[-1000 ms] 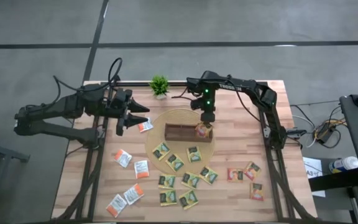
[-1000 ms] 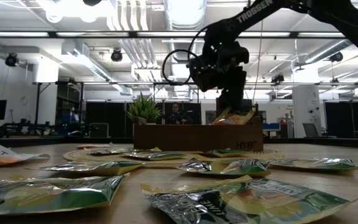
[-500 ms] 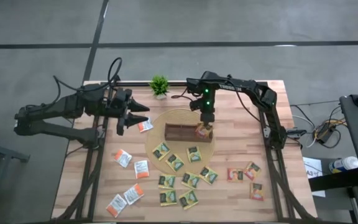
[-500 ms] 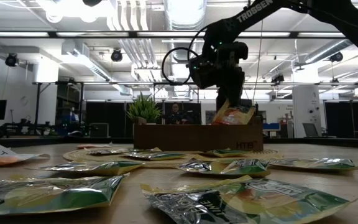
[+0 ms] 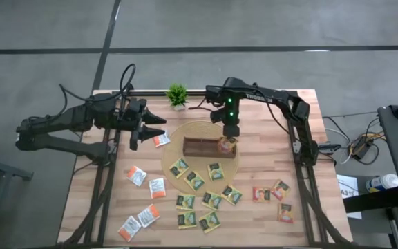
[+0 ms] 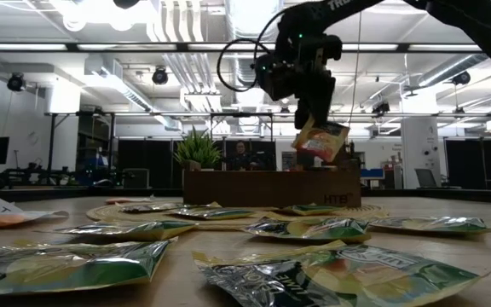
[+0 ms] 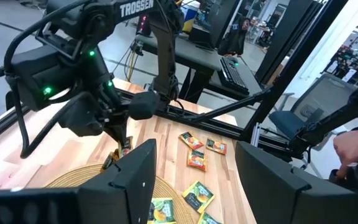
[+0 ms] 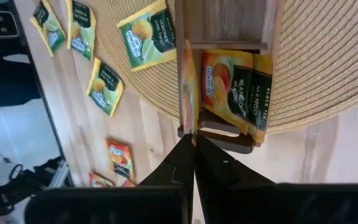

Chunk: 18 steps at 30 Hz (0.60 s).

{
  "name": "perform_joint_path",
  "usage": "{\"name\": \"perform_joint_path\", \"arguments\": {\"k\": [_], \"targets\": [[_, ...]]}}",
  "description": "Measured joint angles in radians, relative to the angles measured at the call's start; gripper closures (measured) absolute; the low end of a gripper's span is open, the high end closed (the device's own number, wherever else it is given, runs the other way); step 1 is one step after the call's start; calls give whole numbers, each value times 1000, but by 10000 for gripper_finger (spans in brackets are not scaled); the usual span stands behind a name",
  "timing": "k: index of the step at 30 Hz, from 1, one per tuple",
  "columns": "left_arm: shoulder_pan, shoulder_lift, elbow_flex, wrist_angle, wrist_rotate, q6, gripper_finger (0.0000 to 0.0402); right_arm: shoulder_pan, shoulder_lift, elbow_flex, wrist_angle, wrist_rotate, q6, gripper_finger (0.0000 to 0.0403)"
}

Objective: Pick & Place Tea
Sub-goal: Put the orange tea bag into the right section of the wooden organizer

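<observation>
My right gripper (image 6: 310,118) is shut on an orange-red tea sachet (image 6: 320,141), which hangs above the right end of the brown compartment tray (image 5: 200,146). The right wrist view shows this sachet edge-on (image 8: 188,81). Below it another orange sachet (image 8: 232,84) lies in the tray's end compartment. My left gripper (image 5: 159,128) stands open above the table's left side, near a white-and-orange sachet (image 5: 162,140) lying flat, and holds nothing. My right gripper pinches the sachet's upper edge (image 8: 189,124) between its two fingers (image 8: 178,155). The fingers slant down at it from above. The sachet hangs tilted below them, lifted clear of the tray.
The tray sits on a round woven mat (image 5: 185,131). Green-and-yellow sachets (image 5: 199,200) lie on the mat and toward the near edge. White-and-orange ones (image 5: 147,183) lie at the left and red-pink ones (image 5: 271,194) at the right. A small potted plant (image 5: 177,95) stands at the far edge.
My right gripper has risen from the tray's right end. The orange-red sachet, which lay low in that compartment, first stood up on edge and now hangs clear above the tray.
</observation>
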Motion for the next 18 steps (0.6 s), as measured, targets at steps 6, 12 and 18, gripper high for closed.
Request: {"name": "perform_joint_path", "arguments": {"k": [6, 12, 18], "targets": [[0, 0, 0, 0, 0, 1, 189, 32, 0, 9, -8, 77, 27, 395], [0, 0, 0, 0, 0, 1, 189, 61, 0, 9, -8, 135, 54, 395], [0, 0, 0, 0, 0, 2, 189, 88, 0, 11, -8, 177, 82, 395]]}}
